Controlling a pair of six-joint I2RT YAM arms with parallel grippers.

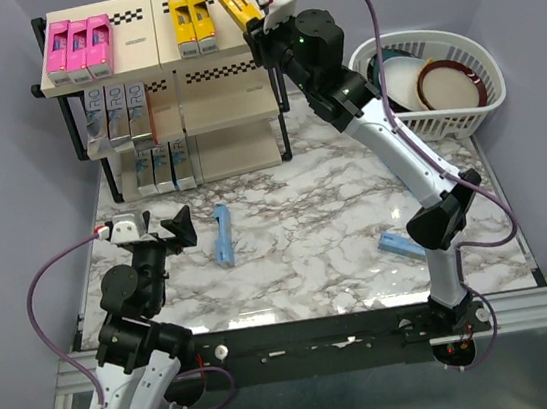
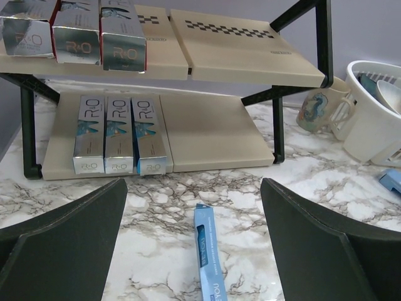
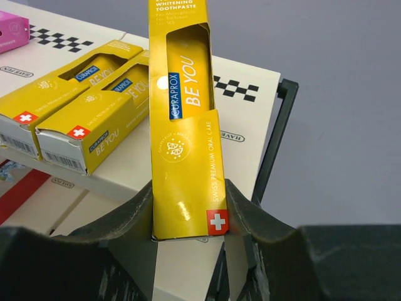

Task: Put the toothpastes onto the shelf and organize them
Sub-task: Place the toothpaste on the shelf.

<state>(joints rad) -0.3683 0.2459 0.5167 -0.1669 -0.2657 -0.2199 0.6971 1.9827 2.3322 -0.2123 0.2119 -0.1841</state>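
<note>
My right gripper is shut on a yellow toothpaste carton, held above the right end of the shelf's top board. Two yellow cartons and three pink cartons lie on that board. Silver cartons sit on the middle tier and on the bottom tier. My left gripper is open above the marble table, with a light blue carton lying between and ahead of its fingers. Another light blue carton lies at the right.
A white dish basket with plates stands at the back right, a mug beside it. The shelf's black frame post is just right of the held carton. The purple cables loop near both arms.
</note>
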